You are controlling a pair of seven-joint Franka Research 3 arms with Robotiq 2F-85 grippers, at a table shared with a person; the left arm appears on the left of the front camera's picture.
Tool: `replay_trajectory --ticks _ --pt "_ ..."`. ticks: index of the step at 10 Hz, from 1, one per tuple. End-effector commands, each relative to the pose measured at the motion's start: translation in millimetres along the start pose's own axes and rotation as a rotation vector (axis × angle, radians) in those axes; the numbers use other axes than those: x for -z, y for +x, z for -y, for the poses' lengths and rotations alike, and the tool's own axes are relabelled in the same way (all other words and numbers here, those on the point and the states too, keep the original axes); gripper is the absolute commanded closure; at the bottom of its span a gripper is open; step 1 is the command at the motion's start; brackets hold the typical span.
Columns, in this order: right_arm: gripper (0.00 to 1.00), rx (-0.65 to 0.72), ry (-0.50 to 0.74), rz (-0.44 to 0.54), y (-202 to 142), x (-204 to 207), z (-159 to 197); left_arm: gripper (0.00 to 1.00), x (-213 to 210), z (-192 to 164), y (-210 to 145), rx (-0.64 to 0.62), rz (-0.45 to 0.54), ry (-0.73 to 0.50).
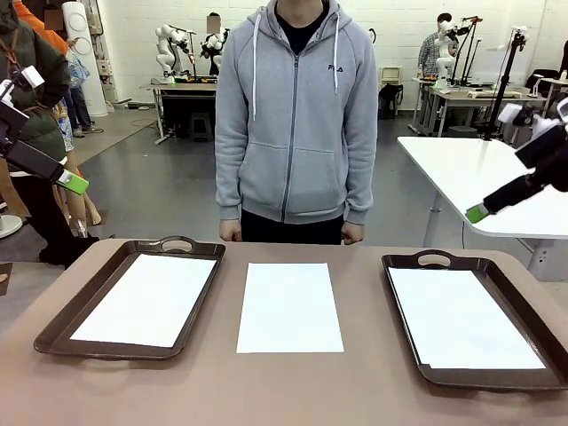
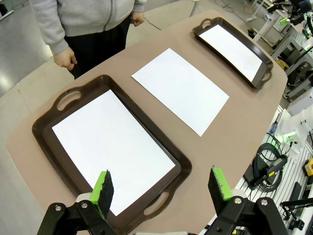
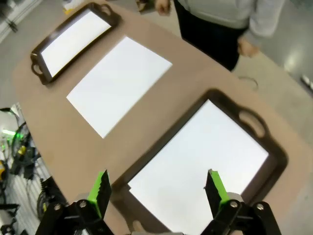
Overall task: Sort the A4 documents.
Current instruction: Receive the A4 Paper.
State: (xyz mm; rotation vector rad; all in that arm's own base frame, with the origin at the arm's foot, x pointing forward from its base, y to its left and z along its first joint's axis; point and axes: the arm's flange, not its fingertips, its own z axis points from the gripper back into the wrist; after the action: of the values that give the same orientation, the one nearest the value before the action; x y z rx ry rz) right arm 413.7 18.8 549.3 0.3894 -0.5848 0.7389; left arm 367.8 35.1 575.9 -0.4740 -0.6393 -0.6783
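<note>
Robotics lab, robot arms (image 1: 173,44) standing on far benches (image 1: 182,87), people working there, grey concrete floor (image 1: 160,177) showing

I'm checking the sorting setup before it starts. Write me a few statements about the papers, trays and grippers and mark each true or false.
1. A sheet of paper lies on the bare table between the two trays. True.
2. The left tray is empty. False: a white sheet lies in it.
3. The right tray holds a white sheet. True.
4. The left gripper is shut on a sheet. False: it is open and holds nothing, above the table.
5. The person is holding a sheet. False: both hands hang empty at the table's far edge.
</note>
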Motion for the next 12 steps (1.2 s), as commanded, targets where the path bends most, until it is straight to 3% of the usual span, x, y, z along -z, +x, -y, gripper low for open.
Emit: replay_trajectory --ticks 1,3,7,12 --pt "0.0 -0.088 0.09 0.087 8.9 -21.6 11.4 0.0 0.2 0.9 0.1 0.0 -0.003 0.006" --pt "0.0 -0.131 0.163 0.123 24.4 -43.5 9.6 0.0 0.2 0.9 0.1 0.0 -0.003 0.006" --pt "0.0 -0.103 0.238 0.14 28.0 -42.4 16.8 0.0 0.2 0.9 0.1 0.0 -0.003 0.006" --pt "0.0 -0.044 0.21 0.109 32.5 -37.0 29.4 0.0 0.2 0.9 0.1 0.0 -0.003 0.006"
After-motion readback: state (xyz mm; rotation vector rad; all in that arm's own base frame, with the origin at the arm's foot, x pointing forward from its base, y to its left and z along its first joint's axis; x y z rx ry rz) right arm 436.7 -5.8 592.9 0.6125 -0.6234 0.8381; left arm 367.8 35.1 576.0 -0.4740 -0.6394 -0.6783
